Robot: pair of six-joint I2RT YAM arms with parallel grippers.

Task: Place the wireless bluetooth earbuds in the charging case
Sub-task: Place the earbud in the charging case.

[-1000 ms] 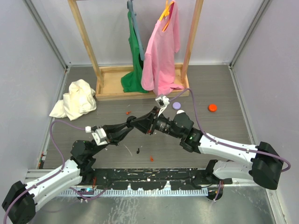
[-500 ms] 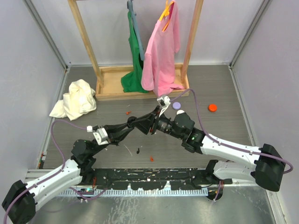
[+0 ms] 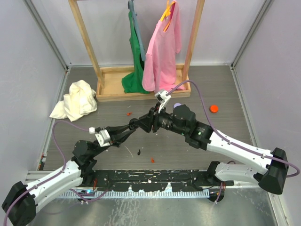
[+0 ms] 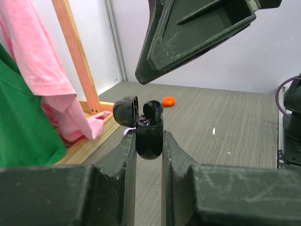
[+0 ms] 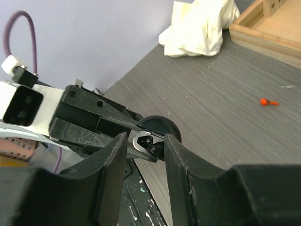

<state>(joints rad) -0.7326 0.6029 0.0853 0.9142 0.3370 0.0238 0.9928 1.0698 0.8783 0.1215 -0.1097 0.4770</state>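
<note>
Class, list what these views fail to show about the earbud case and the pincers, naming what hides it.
Right wrist view: whether the earbud sits fully in the charging case is too small to tell past the right pincer.
Left wrist view: the earbud and open lid hide the rest of the case's inside; the top edge cuts off the right pincer.
Top view: the left pincer and right pincer partly cover the case.

top view — charging case partly hidden | earbud seating — unclear
</note>
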